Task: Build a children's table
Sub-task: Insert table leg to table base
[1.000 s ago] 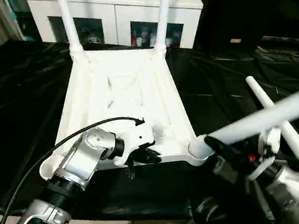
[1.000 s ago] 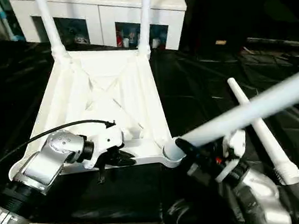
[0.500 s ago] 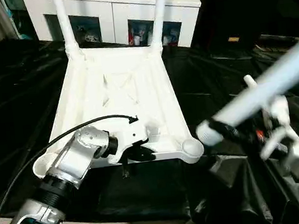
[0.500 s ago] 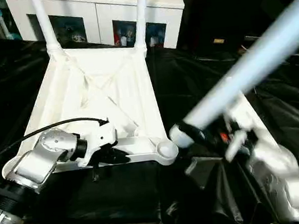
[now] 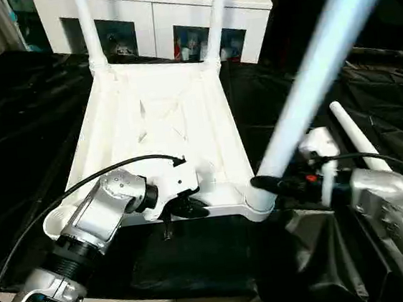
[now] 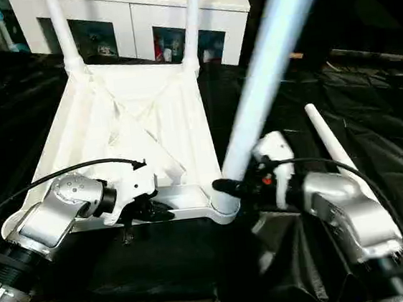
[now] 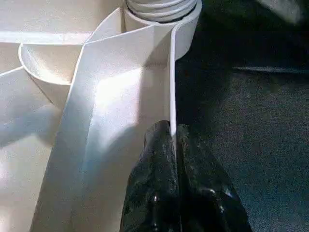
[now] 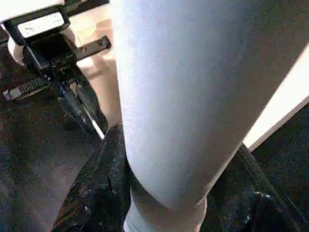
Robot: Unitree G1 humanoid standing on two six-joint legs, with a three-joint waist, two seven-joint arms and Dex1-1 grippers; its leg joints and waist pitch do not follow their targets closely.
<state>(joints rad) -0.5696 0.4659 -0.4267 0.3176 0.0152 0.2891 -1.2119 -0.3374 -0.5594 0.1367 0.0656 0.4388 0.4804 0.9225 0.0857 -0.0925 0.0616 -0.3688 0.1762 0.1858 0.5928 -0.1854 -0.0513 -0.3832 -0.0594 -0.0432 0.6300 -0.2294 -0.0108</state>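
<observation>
Table top (image 5: 162,119): lying upside down on the black sheet (image 5: 23,105), ribbed underside facing up, with the white cabinet (image 5: 166,18) beyond its far end.
Fitted legs: two are standing upright in the far corner sockets, the far left leg (image 5: 87,26) and the far right leg (image 5: 218,19).
Leg in hand (image 5: 309,75): its thick end is sitting at the near right socket (image 5: 259,201), its shaft leaning up and to the right; whether it is fully seated is hard to tell.
Spare leg (image 5: 362,138): lying on the sheet to the right, beyond the right arm.
Left claw (image 7: 172,130): pinching the thin near rim wall of the table top between nearly closed fingers.
Right claw (image 6: 238,187): clamping the leg low down, just above the socket, fingers spread about halfway around the tube.
Handling: hollow plastic is probably light and stiff, but smooth and liable to slip or twist.
Best hold: low on the thick end, where the tube is easiest to steer; the rim is likely flexing a little under the pinch.
</observation>
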